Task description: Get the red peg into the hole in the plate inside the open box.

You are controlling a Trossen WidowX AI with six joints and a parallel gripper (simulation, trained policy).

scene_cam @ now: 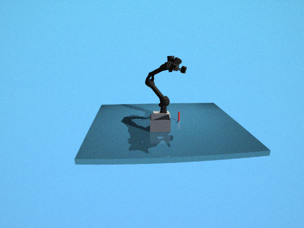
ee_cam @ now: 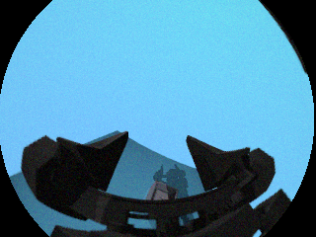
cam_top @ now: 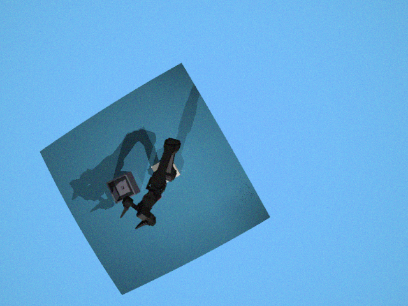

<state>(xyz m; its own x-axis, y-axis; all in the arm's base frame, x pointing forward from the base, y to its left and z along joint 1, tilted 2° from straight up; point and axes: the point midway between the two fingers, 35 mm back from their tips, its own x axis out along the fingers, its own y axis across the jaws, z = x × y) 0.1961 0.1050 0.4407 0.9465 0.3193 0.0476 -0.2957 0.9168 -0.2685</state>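
The red peg (scene_cam: 178,116) stands upright on the table, right of the box in the exterior view. In the top view only a red sliver of it shows beside the arm. The open grey box (cam_top: 134,184) (scene_cam: 160,125) (ee_cam: 162,189) stands on the table. In the top view the light plate (cam_top: 118,190) with a small hole shows at its bottom, with nothing in the hole. My gripper (cam_top: 128,222) (ee_cam: 158,136) is open and empty, its fingers wide apart. It is high above the table, far above both peg and box, and points outward.
The blue-green table (cam_top: 197,224) (scene_cam: 208,137) has its edges in view in the top and exterior views. The arm's pale base block (cam_top: 176,171) lies near the box, behind it in the exterior view. The arm's dark shadow falls across the table around the box.
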